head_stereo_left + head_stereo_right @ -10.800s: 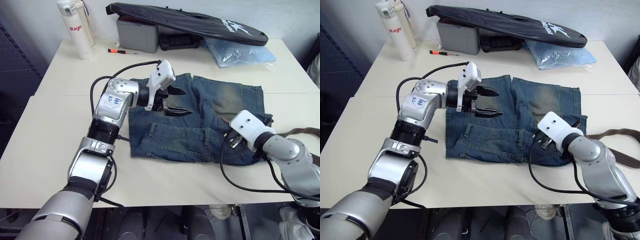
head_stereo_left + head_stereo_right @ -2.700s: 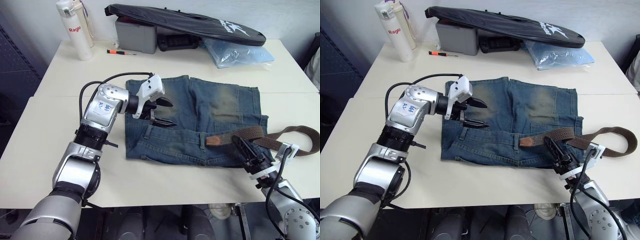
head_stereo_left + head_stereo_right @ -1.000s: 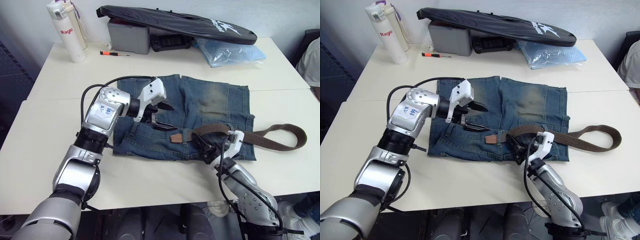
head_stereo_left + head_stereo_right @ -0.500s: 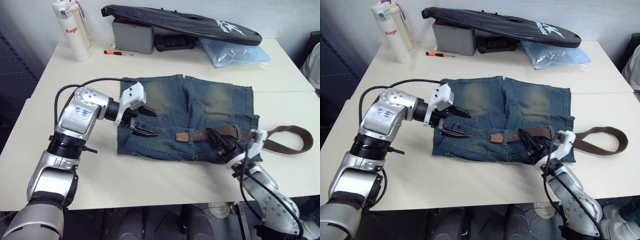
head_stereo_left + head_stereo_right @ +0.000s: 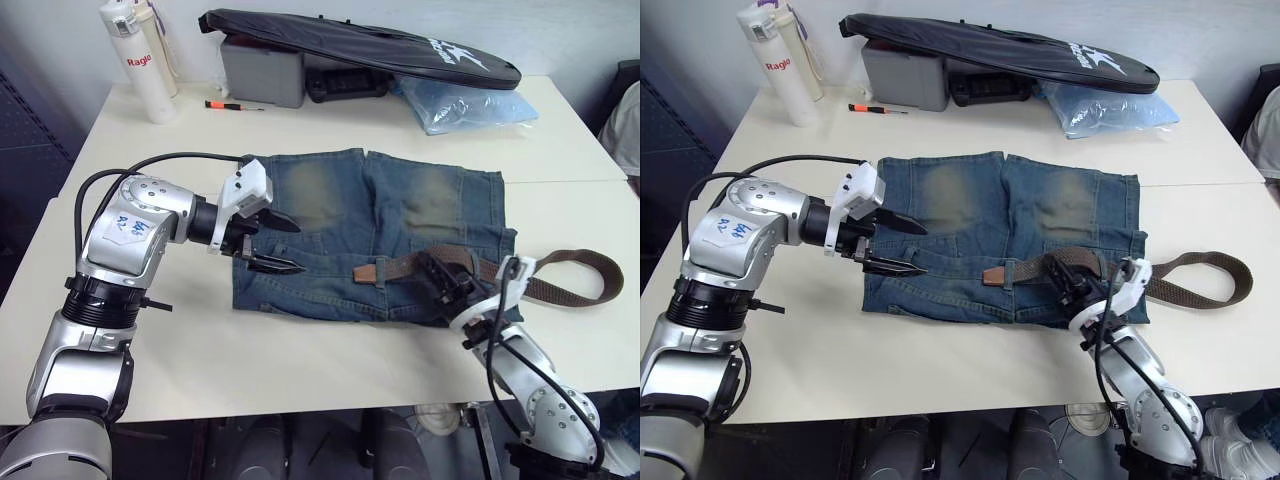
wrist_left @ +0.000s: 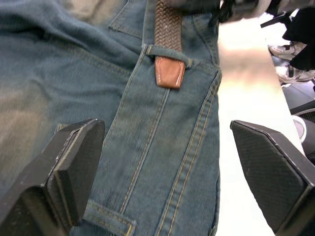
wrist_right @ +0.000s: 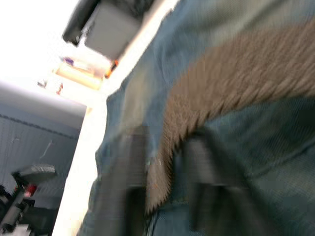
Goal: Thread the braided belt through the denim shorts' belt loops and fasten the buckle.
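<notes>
The denim shorts (image 5: 380, 215) lie flat mid-table, waistband toward me. The braided belt (image 5: 560, 290) runs in from the right along the waistband. Its brown leather tip (image 6: 170, 72) pokes out from under one of the belt loops (image 6: 167, 51). My right gripper (image 5: 441, 279) is on the waistband's right part, its black fingers (image 7: 129, 182) shut on the belt (image 7: 236, 83). My left gripper (image 5: 273, 244) hovers over the waistband's left part, wide open and holding nothing, a short way from the tip. The buckle is out of view.
At the table's back stand a white bottle (image 5: 135, 45), a grey box (image 5: 262, 75), a long black bag (image 5: 360, 45) and a blue plastic bag (image 5: 465, 100). An orange screwdriver (image 5: 228, 104) lies by the box. The belt's slack loops toward the right table edge (image 5: 600, 275).
The right gripper has drawn the belt leftward across the waistband and its tip now sits through a loop. The left gripper has pulled back toward the shorts' left side. The camera shifted.
</notes>
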`<action>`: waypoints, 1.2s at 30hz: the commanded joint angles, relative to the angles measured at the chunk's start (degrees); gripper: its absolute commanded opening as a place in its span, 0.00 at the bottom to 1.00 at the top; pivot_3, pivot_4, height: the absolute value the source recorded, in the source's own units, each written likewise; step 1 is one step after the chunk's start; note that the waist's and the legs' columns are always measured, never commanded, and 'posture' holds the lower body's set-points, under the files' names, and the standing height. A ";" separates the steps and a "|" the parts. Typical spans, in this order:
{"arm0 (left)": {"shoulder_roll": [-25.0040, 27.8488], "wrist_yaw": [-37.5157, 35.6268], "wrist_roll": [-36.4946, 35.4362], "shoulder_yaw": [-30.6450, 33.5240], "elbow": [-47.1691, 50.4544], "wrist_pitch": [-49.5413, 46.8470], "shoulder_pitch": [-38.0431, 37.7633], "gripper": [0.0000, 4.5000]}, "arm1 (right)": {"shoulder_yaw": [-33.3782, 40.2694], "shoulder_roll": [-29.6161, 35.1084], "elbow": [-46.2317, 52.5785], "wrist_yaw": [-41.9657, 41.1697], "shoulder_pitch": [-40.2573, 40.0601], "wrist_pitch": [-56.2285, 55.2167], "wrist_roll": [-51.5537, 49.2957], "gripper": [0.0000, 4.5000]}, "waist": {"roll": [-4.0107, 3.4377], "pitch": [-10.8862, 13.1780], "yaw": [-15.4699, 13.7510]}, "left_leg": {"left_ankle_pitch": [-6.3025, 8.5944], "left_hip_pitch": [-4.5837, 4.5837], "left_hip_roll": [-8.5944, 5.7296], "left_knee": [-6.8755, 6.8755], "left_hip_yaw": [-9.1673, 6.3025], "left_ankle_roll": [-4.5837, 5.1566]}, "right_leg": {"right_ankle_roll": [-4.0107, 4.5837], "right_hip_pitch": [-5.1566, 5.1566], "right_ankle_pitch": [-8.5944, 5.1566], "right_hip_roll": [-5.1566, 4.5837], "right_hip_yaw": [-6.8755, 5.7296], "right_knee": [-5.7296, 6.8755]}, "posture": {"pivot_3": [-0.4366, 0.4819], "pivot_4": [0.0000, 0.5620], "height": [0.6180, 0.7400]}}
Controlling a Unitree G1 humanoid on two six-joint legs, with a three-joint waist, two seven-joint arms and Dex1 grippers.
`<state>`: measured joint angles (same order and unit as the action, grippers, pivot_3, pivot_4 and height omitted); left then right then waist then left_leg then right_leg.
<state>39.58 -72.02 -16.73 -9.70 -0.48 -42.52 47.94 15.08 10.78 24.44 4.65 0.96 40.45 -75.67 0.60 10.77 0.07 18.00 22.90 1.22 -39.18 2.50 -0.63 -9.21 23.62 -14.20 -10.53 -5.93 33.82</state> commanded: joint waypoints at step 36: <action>-1.56 0.78 -1.46 -2.55 -0.15 3.56 0.78 1.00 | -17.33 58.74 7.33 -39.11 0.36 -1.26 44.90 0.98 | 0.12 0.04 -1.56 | 0.03 0.14 0.00 -0.09 0.07 0.05 | 0.01 0.04 0.00 0.01 -0.01 -0.09 | 0.48 0.27 1.00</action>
<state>38.00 -71.17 -17.73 -12.49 -2.42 -39.64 48.43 -1.87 70.13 33.42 -32.74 1.01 41.18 -33.67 0.71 10.81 -1.49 18.03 23.04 1.22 -39.27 2.57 -0.59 -9.21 23.66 -14.20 -10.52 -5.94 33.72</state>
